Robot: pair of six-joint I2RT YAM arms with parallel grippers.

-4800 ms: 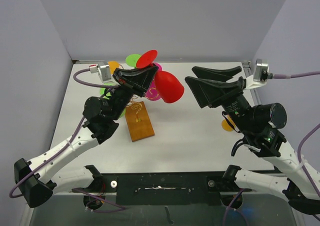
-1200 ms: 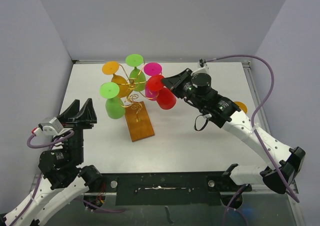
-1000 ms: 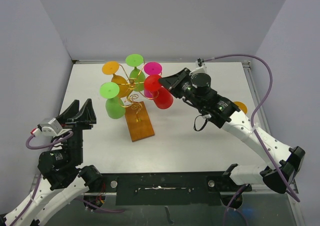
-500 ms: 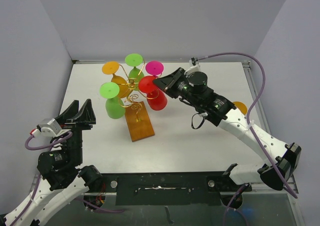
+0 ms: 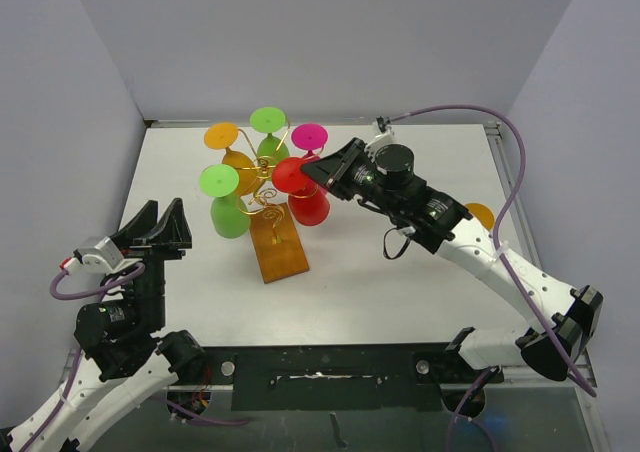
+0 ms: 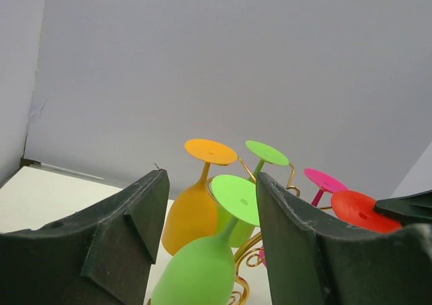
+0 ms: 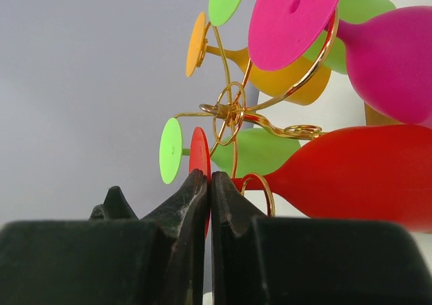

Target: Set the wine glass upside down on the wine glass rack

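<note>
The red wine glass (image 5: pixel 311 208) hangs bowl down at the right side of the wine glass rack (image 5: pixel 262 180), a gold wire stand on a brown wooden base (image 5: pixel 278 244). My right gripper (image 5: pixel 304 172) is shut on the rim of the glass's flat red foot (image 7: pixel 199 154). In the right wrist view the red stem sits at a gold curl (image 7: pixel 257 181) and the red bowl (image 7: pixel 364 177) stretches to the right. My left gripper (image 5: pixel 160 228) is open and holds nothing, far back at the near left, facing the rack (image 6: pixel 256 251).
Several other glasses hang upside down on the rack: an orange one (image 5: pixel 238 170), a green one (image 5: pixel 228 213), a second green one (image 5: pixel 269 121) and a pink one (image 5: pixel 308 135). An orange object (image 5: pixel 482 214) lies behind the right arm. Walls enclose the table.
My right gripper has carried the red glass leftward and down, in against the rack's arms. Several seconds ago the left gripper was up at the rack; over the last second it has stayed still.
</note>
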